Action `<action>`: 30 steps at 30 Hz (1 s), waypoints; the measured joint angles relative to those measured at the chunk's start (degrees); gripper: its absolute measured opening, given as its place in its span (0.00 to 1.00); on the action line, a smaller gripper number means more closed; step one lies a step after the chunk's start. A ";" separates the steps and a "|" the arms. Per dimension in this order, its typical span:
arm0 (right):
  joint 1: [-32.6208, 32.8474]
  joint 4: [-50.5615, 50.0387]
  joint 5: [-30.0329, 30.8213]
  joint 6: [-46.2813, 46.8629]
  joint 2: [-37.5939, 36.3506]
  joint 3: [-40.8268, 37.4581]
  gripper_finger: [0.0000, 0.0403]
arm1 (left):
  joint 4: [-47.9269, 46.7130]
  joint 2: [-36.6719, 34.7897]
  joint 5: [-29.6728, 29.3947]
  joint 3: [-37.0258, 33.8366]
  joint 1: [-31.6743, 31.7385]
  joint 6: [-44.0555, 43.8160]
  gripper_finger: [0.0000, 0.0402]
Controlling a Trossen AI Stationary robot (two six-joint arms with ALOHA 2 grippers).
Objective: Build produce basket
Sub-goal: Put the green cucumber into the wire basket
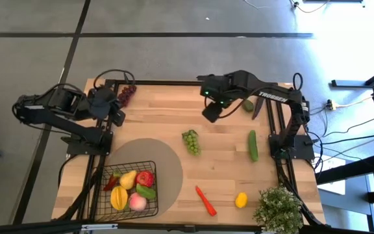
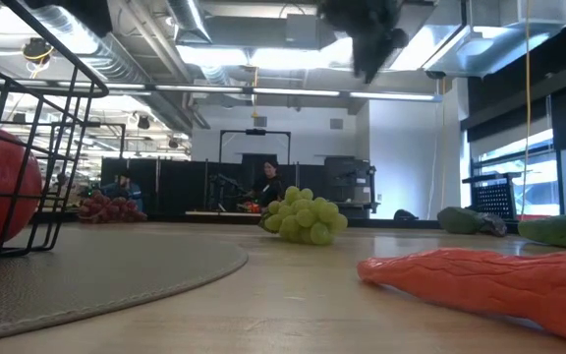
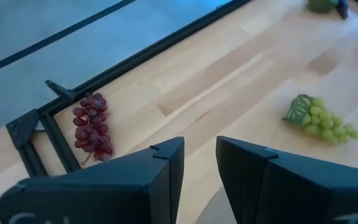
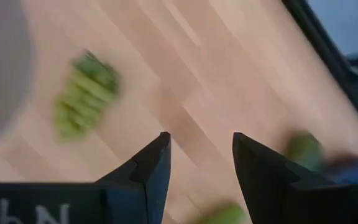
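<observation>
High view: we see the basket (image 1: 127, 187) on the round mat (image 1: 167, 162), front-left, holding several produce pieces; green grapes (image 1: 191, 141) mid-table. Left gripper (image 1: 117, 117) near purple grapes (image 1: 127, 93), right gripper (image 1: 210, 114) at back centre. Wrist views: we see both sets of jaws parted, nothing held.

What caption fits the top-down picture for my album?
The left robot arm waits and the right one moves above a wooden table while a basket holds fruit and green grapes lie loose.
</observation>
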 joint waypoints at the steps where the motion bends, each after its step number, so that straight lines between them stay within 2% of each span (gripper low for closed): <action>1: 0.00 -2.18 0.87 0.06 -0.08 0.00 0.40 | -0.09 0.00 -0.02 0.00 0.35 -0.14 0.21; 11: 0.55 -3.55 4.32 3.17 -6.57 -6.29 0.40 | -0.16 0.00 0.08 0.00 3.15 -0.19 0.21; 15: 0.48 -3.82 4.71 10.93 -11.81 -12.91 0.40 | -0.18 0.00 0.26 0.00 3.20 -0.17 0.21; 20: 0.50 -3.57 4.24 25.84 -15.74 -21.65 0.40 | -0.19 0.00 0.22 0.00 3.20 -0.16 0.21; 24: 0.37 -3.62 -1.15 36.77 -16.81 -27.94 0.40 | -0.19 0.00 0.22 0.00 3.20 -0.16 0.21; 27: 0.37 -3.55 -5.10 38.04 -16.89 -32.57 0.40 | -0.18 0.00 0.22 0.00 3.20 -0.16 0.21; 30: 0.40 -3.51 -5.97 40.63 -16.91 -38.01 0.40 | -0.18 0.00 0.21 0.00 3.20 -0.16 0.21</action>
